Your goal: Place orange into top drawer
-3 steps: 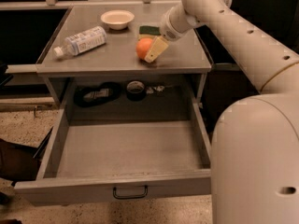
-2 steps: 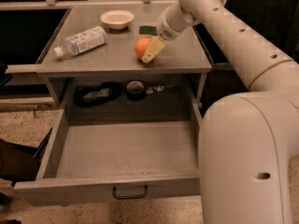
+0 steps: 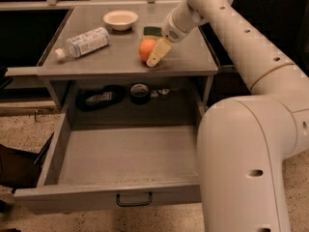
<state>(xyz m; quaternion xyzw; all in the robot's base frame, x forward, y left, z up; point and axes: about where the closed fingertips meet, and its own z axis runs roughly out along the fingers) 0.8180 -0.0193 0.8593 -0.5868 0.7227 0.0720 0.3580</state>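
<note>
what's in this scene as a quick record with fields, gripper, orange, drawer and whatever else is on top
orange: on the tabletop, not yet in the drawer
gripper: low over the tabletop, right at the orange
top drawer: pulled open, nothing seen inside
white bowl: upright at the back of the tabletop
plastic bottle: lying on its side, apart from the orange
sponge: just behind the orange, partly hidden by the arm

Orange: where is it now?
In the camera view the orange lies on the tabletop, in front of the sponge, with the claw at its right side.
</note>
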